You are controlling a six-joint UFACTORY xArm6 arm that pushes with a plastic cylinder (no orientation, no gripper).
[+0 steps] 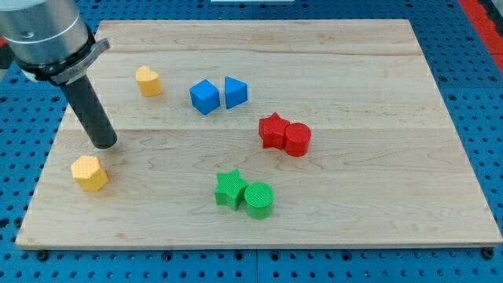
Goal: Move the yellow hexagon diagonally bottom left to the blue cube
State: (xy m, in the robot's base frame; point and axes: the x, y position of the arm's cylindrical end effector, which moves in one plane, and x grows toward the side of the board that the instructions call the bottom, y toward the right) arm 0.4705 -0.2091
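Observation:
The yellow hexagon point(89, 173) lies near the board's left edge, toward the view's bottom. The blue cube point(204, 97) sits in the upper middle, a small gap from a blue triangle point(235, 92) on its right. My tip point(104, 145) rests on the board just above and slightly right of the yellow hexagon, a small gap apart. The blue cube is far to the tip's upper right.
A yellow heart point(148, 80) lies at the upper left. A red star point(273, 130) touches a red cylinder point(298, 139) right of centre. A green star point(230, 189) touches a green cylinder point(258, 200) at the lower middle. The wooden board point(377, 181) lies on a blue pegboard.

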